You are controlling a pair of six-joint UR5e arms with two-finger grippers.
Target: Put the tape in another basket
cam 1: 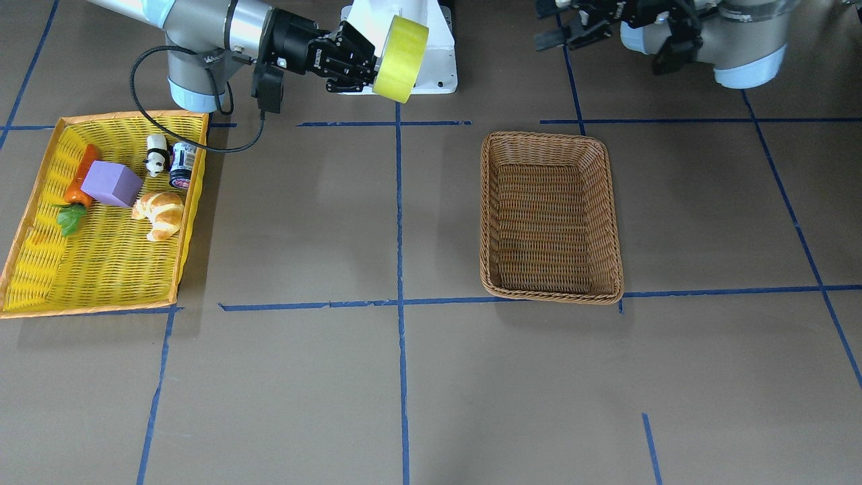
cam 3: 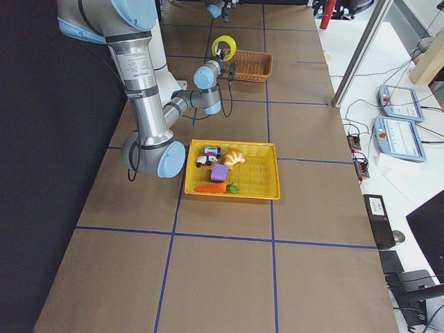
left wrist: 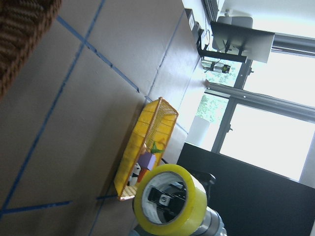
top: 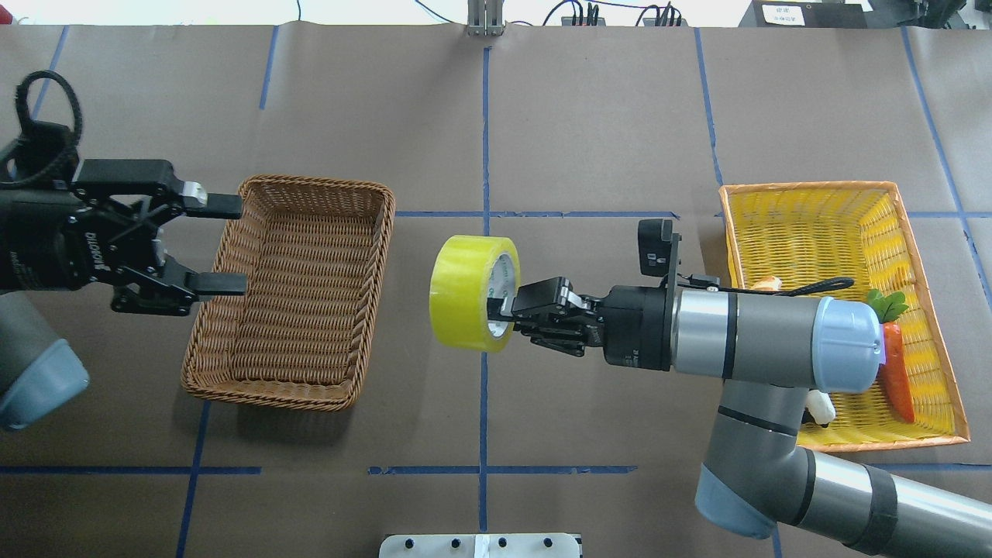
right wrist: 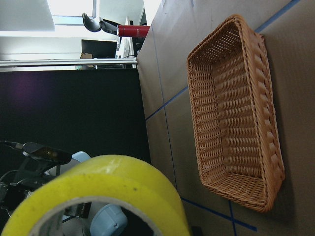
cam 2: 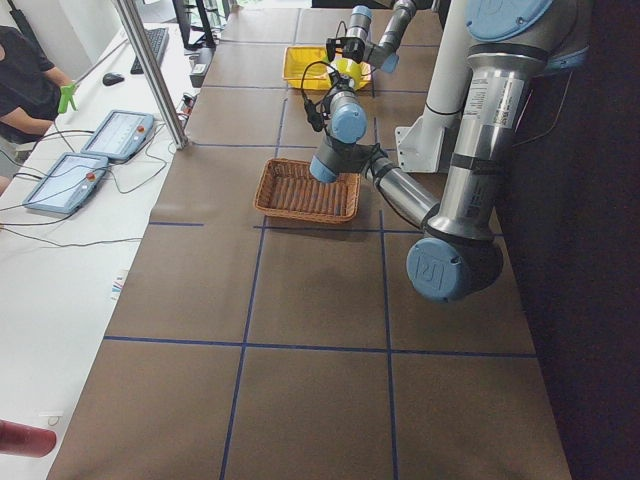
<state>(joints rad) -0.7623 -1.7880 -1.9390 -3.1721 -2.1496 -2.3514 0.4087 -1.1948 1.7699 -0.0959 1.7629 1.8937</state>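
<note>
The yellow tape [top: 463, 293] roll hangs in the air over the table's middle, its white core facing my right gripper [top: 497, 311], which is shut on the roll's wall. The same roll shows in the front view as tape [cam 1: 402, 59] and fills the lower right wrist view as tape [right wrist: 98, 191]. The brown wicker basket [top: 310, 184] lies empty, left of the roll and apart from it. My left gripper [top: 231, 245] stands open over the basket's left rim, holding nothing. From the left wrist view the tape [left wrist: 170, 204] faces the camera.
A bright yellow tray basket [top: 806, 187] at the right holds a carrot [top: 897, 376], a purple block [cam 1: 113, 183], a croissant [cam 1: 159, 212], a panda figure [cam 1: 157, 153] and a small can [cam 1: 182, 164]. Blue tape lines grid the brown table.
</note>
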